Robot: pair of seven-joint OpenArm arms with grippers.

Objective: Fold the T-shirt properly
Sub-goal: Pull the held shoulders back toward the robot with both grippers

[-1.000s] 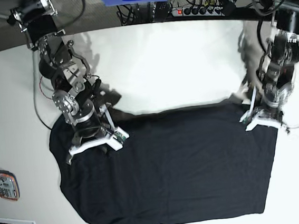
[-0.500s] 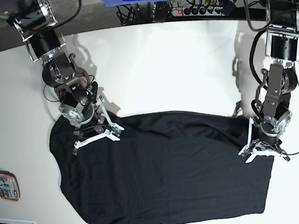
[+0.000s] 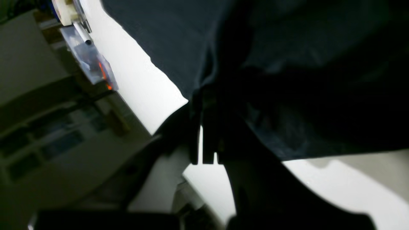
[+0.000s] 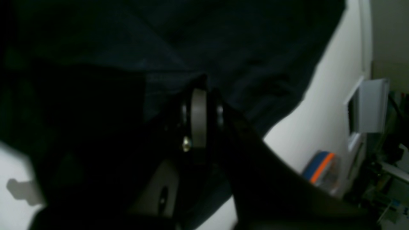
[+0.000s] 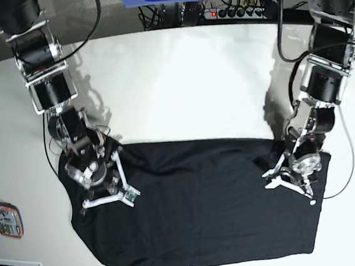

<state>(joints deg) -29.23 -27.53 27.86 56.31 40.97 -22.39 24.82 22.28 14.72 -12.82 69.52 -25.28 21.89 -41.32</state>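
Both pincers clamped on the T-shirt [image 5: 203, 206] — left pincer [image 5: 287, 181], right pincer [image 5: 107, 199] — over the bench [image 5: 179, 82].

Both arms reach down from the far edge of the table toward the near side, each with the wrist bent so that the gripper points downward. The right gripper [image 5: 106, 193] is on the left of the base view, low, with its white finger pieces spread just under the wrist joint. The left gripper [image 5: 289, 182] is on the right of that view, also low. In the right wrist view the right gripper [image 4: 198, 95] has its jaws closed together on dark cloth. The left gripper [image 3: 204, 105] seems clamped in the same way, but there the picture is dark and blurred.
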